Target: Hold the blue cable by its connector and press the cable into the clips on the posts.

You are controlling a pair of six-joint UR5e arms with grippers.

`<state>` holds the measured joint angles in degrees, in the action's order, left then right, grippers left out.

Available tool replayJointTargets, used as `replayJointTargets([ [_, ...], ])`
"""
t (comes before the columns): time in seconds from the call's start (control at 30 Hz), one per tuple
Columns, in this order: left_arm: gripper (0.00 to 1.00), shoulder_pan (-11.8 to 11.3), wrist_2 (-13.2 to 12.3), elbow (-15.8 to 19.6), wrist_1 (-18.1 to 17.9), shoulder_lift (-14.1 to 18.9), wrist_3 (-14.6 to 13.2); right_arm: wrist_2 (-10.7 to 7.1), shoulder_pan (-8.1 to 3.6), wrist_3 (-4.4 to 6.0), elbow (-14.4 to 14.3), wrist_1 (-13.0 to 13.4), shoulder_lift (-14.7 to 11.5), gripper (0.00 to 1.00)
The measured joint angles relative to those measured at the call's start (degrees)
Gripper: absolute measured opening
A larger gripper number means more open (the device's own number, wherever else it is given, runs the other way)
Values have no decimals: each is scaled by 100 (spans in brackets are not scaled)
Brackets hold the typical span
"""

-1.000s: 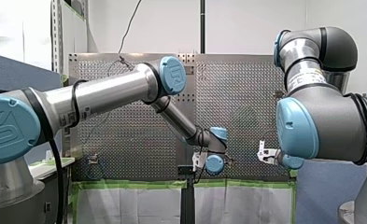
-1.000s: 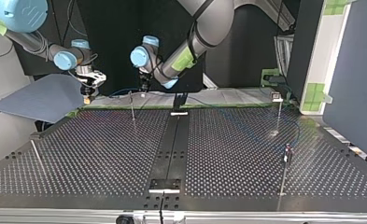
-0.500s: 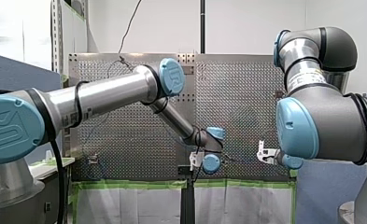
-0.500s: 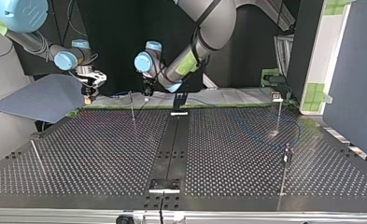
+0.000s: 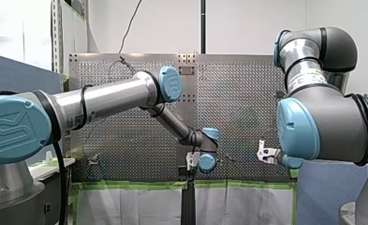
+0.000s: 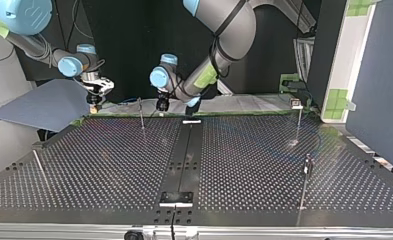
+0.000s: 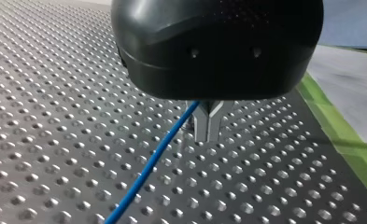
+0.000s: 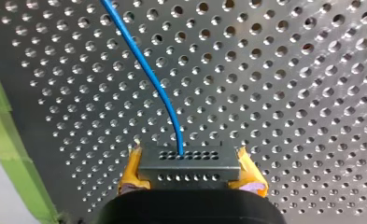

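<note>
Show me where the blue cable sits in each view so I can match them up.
Left wrist view: the blue cable runs from my left gripper out over the perforated table.
Right wrist view: it rises from the connector clamped in my right gripper.
Top view: a faint blue strand by the far table edge, between the two grippers.
Front view: too thin to make out.
Shared landmark: the perforated table.

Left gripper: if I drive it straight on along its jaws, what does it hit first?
The perforated table. The left gripper points down at its holes, with the blue cable trailing off beside it. I cannot tell how near the surface is.
</note>
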<state>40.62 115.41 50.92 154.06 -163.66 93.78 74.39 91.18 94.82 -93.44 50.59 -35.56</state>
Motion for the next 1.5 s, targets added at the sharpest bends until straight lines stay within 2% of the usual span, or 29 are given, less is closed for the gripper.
replayJointTargets([
  [0.2, 0, -36, -94, -252, 238, -258, 9, 19, 1, 87, 98, 22, 0, 0],
  [0.4, 0, -71, -178, -196, 257, -417, 114, 41, -4, 212, 214, 36, 3, 0],
  [0.83, 0, -168, -235, -334, 263, -431, 233, 21, 8, 237, 301, 49, 4, 0],
  [0.87, 13, -159, -251, -339, 242, -430, 246, 15, 9, 237, 301, 49, 3, 0],
  [0.9, 40, -152, -273, -342, 223, -428, 254, 5, 14, 237, 301, 48, 3, 0],
  [0.93, 40, -143, -302, -345, 202, -426, 266, -3, 17, 238, 302, 47, 2, 0],
  [0.97, 61, -130, -353, -346, 179, -422, 291, -10, 21, 238, 302, 45, 2, 0],
  [1.0, 96, -120, -394, -345, 166, -418, 317, -17, 26, 239, 301, 42, 1, 0],
  [1.03, 96, -109, -437, -343, 156, -411, 346, -22, 29, 239, 301, 40, 2, 0],
  [1.07, 100, -94, -488, -337, 148, -397, 389, -26, 32, 239, 301, 37, 1, 0],
  [1.2, 100, -37, -603, -240, 136, -292, 494, -35, 42, 240, 302, 26, 4, 0],
  [1.5, 100, 84, -795, 198, -32, 154, 493, -37, 58, 240, 300, 5, 9, 0],
])
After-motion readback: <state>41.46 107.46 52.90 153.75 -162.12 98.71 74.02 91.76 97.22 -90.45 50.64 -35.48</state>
